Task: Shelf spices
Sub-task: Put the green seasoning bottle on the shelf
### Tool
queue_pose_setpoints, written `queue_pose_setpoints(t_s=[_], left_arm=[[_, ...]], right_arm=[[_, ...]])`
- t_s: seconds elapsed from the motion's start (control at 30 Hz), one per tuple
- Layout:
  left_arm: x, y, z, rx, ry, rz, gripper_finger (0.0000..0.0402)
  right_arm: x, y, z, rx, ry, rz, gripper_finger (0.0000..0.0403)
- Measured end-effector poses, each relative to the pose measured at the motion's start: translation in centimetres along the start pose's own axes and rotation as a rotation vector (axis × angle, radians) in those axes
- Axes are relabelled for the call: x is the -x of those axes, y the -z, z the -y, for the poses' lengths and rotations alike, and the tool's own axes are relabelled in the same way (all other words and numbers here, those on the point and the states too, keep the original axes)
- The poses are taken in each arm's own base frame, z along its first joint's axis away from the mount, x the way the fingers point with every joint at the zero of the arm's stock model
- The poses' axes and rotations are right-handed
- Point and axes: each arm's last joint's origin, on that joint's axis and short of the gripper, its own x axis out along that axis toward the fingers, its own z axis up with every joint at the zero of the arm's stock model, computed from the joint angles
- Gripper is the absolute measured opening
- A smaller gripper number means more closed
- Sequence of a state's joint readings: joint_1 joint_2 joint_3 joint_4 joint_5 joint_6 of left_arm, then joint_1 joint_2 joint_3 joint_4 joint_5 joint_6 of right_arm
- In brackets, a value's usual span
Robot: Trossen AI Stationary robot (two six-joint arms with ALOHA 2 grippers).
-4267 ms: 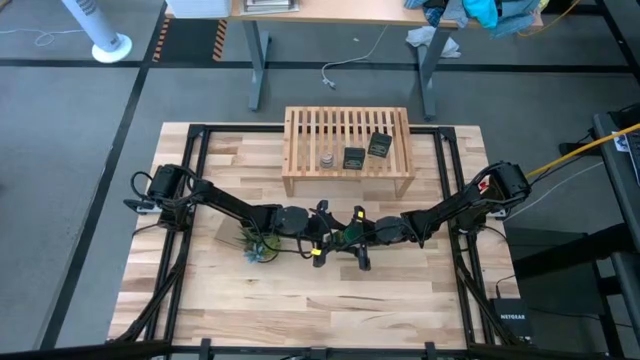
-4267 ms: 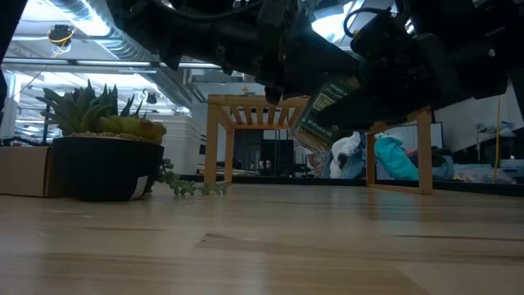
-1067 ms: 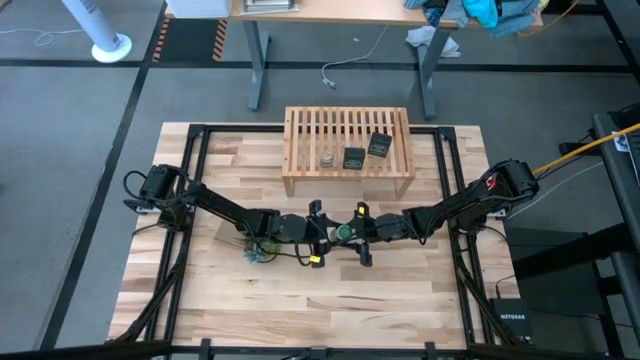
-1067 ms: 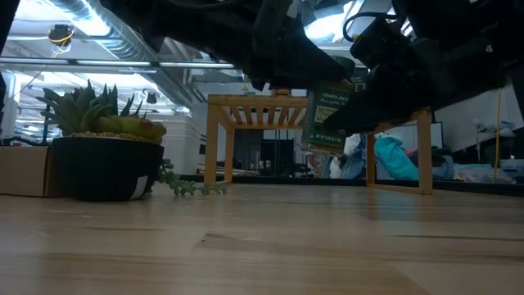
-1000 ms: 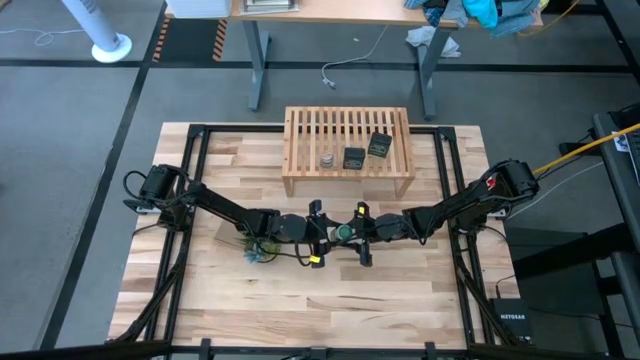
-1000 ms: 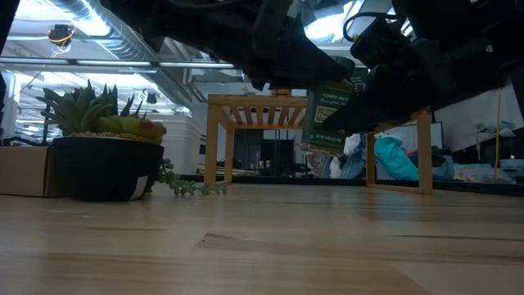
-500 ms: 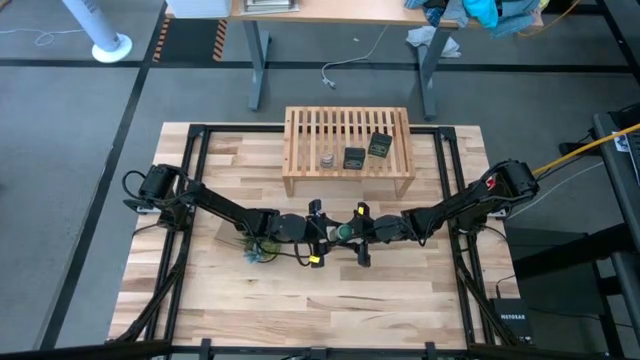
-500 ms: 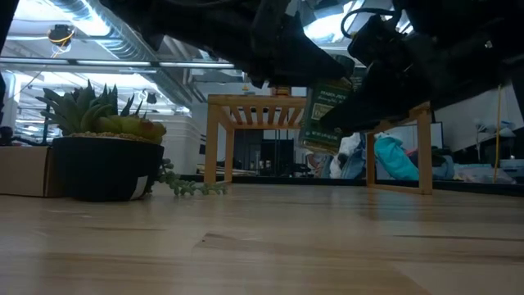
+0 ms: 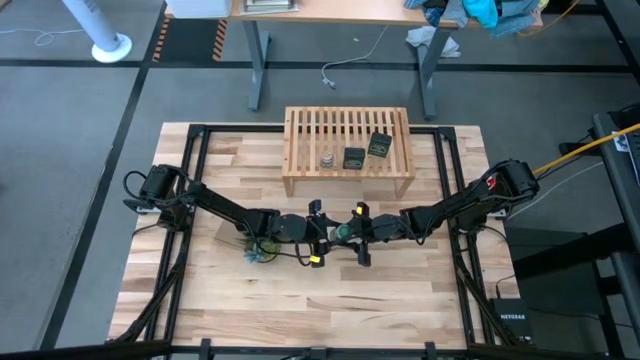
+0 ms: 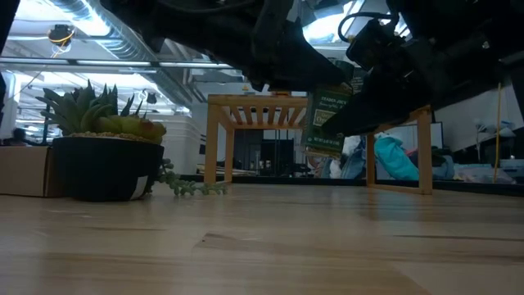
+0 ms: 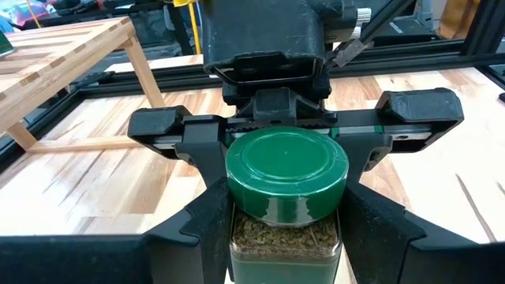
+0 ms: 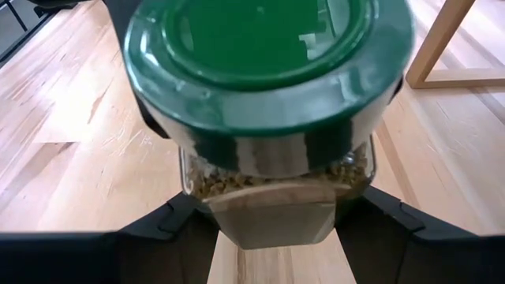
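A green-capped jar (image 9: 343,231) of dried herbs hangs above the middle of the table, between my two grippers. They face each other. My left gripper (image 9: 331,233) comes at it from the table's left, my right gripper (image 9: 355,232) from the right, and both are shut on it. In the low view the jar (image 10: 327,120) stands nearly upright, clear of the tabletop. The shelf (image 9: 310,130) stands at the far middle. On its slats rest a tiny round pale jar (image 9: 327,159) and two dark tins (image 9: 353,158) (image 9: 379,146). My left gripper pinches the jar's glass body just under the cap (image 11: 237,237) between its two fingers. The fingers come about level from the table's left. The jar is lifted clear, cap up. My right gripper pinches the same glass body below the cap (image 12: 351,177), one finger on each side. It comes slanting down from the table's right. The cap (image 12: 268,47) leans toward its camera.
A spiky green plant in a dark pot (image 9: 256,247) stands under my left arm, left of the jar. The shelf's legs (image 10: 214,143) rise beyond the grippers. Bare tabletop (image 9: 330,300) lies toward the near edge.
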State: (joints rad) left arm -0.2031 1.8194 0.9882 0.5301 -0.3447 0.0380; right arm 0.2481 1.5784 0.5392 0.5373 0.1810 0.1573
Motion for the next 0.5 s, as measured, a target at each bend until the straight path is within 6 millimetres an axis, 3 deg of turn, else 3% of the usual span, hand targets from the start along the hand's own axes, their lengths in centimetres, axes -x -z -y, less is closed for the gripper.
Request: queue_pose_setpoints(t_s=[0.5], left_arm=[[0.1, 0.1, 0.2, -0.002, -0.048, -0.029, 0.0178]], right_arm=[[1.1, -0.7, 0.2, 0.013, 0.024, 0.002, 0.0223]])
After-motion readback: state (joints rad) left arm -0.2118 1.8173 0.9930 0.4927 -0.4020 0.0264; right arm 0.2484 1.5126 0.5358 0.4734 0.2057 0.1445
